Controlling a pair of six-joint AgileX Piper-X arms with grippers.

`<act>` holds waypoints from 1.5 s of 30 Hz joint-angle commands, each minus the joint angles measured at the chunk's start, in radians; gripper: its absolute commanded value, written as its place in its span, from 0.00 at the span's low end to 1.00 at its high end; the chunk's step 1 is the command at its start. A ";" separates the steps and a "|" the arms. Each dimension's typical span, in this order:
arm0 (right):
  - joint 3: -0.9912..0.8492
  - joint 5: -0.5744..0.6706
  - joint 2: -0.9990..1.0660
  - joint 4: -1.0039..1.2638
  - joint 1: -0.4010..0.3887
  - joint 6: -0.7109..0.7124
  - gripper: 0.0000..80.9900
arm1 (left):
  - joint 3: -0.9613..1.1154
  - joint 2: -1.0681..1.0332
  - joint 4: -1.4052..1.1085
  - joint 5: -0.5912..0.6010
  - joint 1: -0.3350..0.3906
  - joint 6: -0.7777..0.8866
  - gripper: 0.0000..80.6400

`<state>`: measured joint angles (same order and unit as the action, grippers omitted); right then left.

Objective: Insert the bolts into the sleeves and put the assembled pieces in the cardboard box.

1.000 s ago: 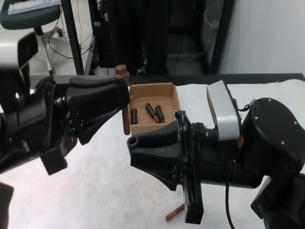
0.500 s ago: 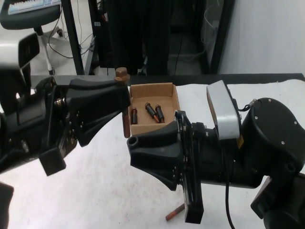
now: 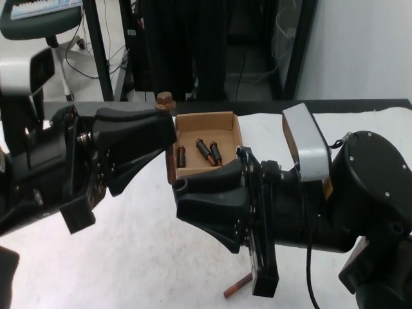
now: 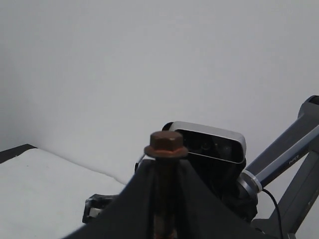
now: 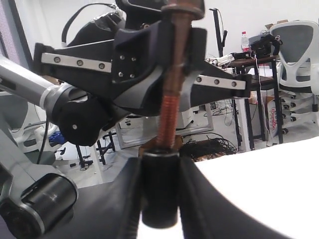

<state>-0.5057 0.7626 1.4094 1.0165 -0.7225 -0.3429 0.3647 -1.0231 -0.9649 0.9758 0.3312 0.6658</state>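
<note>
CHANGE: right claw (image 3: 182, 193), clamped on the sleeve (image 5: 159, 191), has edged up under the bolt (image 4: 166, 148) | HOLD: left claw (image 3: 168, 132) grips the bolt upright above the table (image 3: 129, 257), near the box (image 3: 205, 116) | MEANING: tip seems just inside the sleeve mouth; insertion starting, boxing still ahead.

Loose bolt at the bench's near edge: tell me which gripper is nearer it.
Right. The right gripper, holding a sleeve, hangs just beyond the loose bolt; the left gripper, holding the hex-head bolt, is farther back beside the cardboard box.
</note>
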 commanded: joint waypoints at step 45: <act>-0.047 -0.003 -0.011 -0.024 0.000 -0.025 0.01 | 0.006 0.003 -0.035 0.005 0.023 0.041 0.00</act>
<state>-0.5169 0.7616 1.4094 0.9777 -0.7225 -0.3647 0.3647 -1.0231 -0.9944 0.9734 0.3464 0.7083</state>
